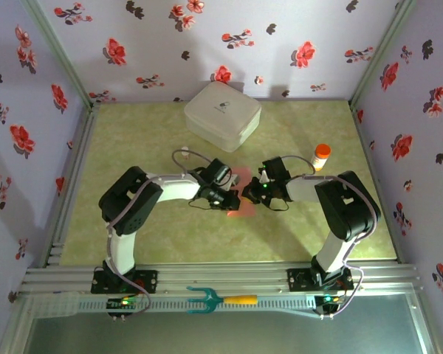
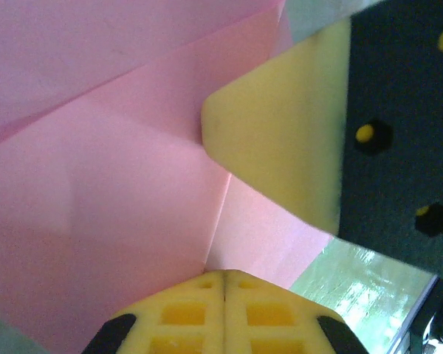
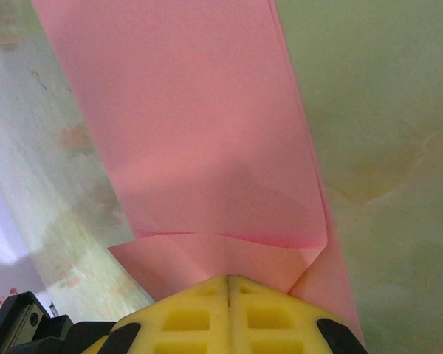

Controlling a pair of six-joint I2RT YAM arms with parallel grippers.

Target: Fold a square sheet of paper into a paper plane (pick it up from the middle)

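Top view: the paper sheet is mid-desk, in front of the white rounded box and left of the orange-capped bottle. The left tool and right tool meet nose to nose over it. Most of the sheet is hidden under them, with only pink slivers showing. I can't tell from here whether it's flat on the desk or lifted.

Left wrist: the left tool has its jaws together and the paper runs right into the seam, so I read it as pinching the sheet at a crease line. The sheet already carries several folds and overlapping layers. A yellow finger of the right tool presses in from the upper right, touching the paper.

Right wrist: the right tool is closed too, clamped on the near end where a small flap is turned over. The rest of the sheet is a long strip that runs away from the tool over the green desk.

Handling, my read:
- It's very light and thin, with no stiffness except along the creases.
- It will sag or buckle if held at one edge.
- The surface is smooth, so it can slide between the pads, and two layers can shear apart.
- It tears if the two tools pull against each other.
- Best hold is on a folded edge or the centre crease, with multiple layers in the pinch, light force and slack between the tools.
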